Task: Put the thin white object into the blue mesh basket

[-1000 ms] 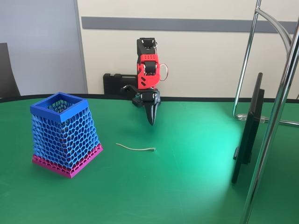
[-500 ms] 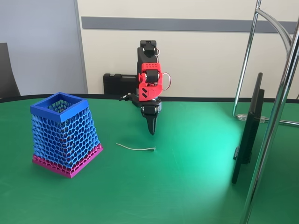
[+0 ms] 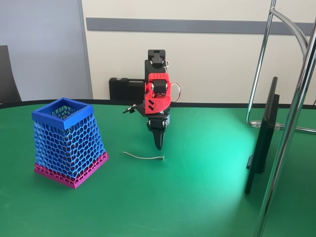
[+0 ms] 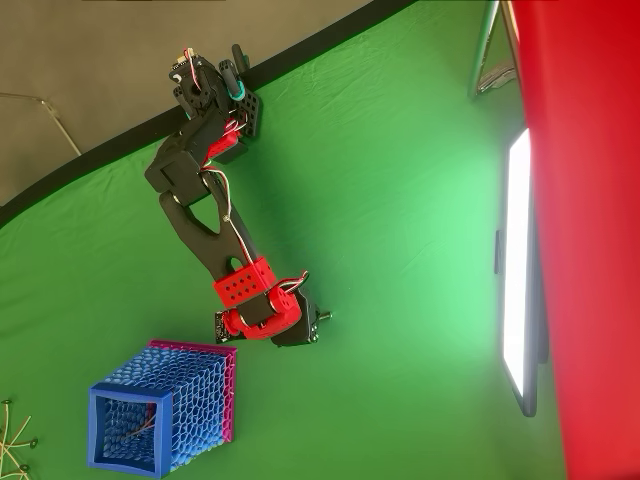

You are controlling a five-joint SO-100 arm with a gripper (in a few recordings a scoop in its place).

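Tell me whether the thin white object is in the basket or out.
Out. The thin white object lies flat on the green table, right of the blue mesh basket, below the gripper.

The thin white object (image 3: 143, 157) lies slightly curved on the green tabletop (image 3: 197, 197). The blue mesh basket (image 3: 68, 143) stands upright to its left, apart

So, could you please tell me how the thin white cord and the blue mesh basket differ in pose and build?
The cord lies flat and slightly curved; the basket stands upright. The cord is a single thin off-white strand; the basket is bulky blue honeycomb mesh on a magenta base. Both rest on the green table, apart from each other.
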